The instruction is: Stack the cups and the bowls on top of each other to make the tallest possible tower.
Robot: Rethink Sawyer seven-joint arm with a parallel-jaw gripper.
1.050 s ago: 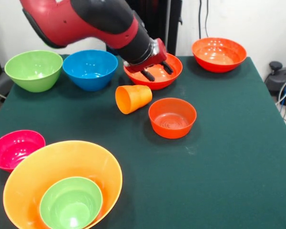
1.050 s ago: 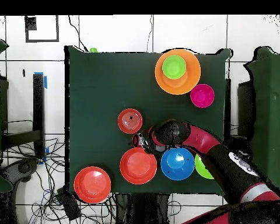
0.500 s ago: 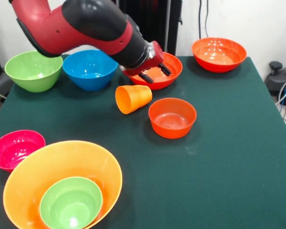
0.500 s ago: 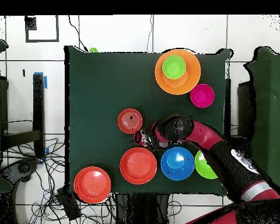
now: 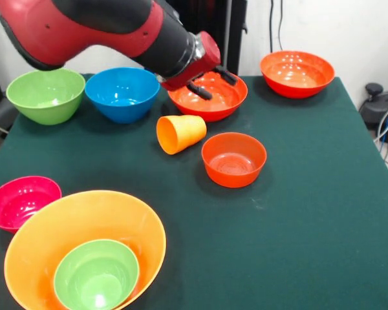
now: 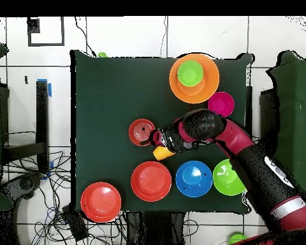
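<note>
A red and black robot arm (image 5: 97, 29) hangs over a green table (image 5: 310, 213) crowded with plastic bowls, its gripper (image 5: 207, 82) spread wide and holding nothing above the edge of a small red-orange bowl (image 5: 213, 103). The tower looks barely begun: only a small green bowl (image 5: 97, 276) sits nested, mouth up, inside the big orange bowl (image 5: 58, 232) at the table's near corner. Everything else appears to be waiting its turn. An orange cup (image 5: 180, 133) lies tipped on its side, open mouth facing the near left, between a wide red-orange bowl and the small red-orange bowl (image 5: 233, 159), just beside the latter. A pink bowl (image 5: 19, 201) stands close against the big orange bowl. A larger green bowl (image 5: 45, 95) and a blue bowl (image 5: 123, 93) line the far edge, with another red-orange bowl (image 5: 296, 73) at the far corner. All are glossy, smooth and upright apart from the cup, which would seem the next piece to be lifted.
</note>
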